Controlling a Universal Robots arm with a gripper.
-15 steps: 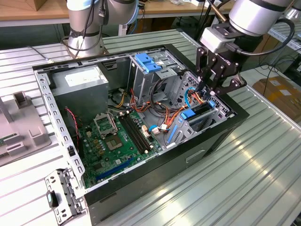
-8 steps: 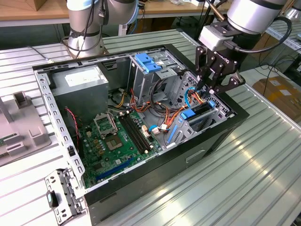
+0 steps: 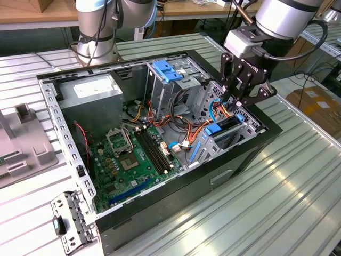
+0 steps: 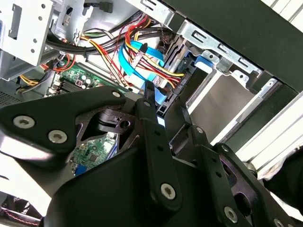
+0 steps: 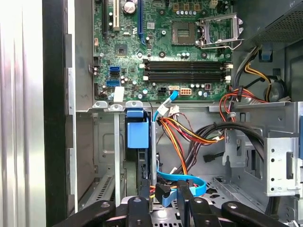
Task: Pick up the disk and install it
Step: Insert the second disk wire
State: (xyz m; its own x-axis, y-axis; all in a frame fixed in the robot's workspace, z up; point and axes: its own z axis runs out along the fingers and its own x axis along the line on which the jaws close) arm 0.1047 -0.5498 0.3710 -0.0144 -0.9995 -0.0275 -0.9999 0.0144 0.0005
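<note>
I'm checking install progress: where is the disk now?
In the exterior view the disk stands on edge in the drive bay at the case's right end, directly under the gripper.

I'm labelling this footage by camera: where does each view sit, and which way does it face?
Exterior view: off the arm, looking down into the open case; arm and gripper over the drive bay.
First wrist view: on the arm, facing along the bay towards the motherboard; gripper linkage at the edge.
Second wrist view: behind the gripper, facing cables.
All share the blue cable.
</note>
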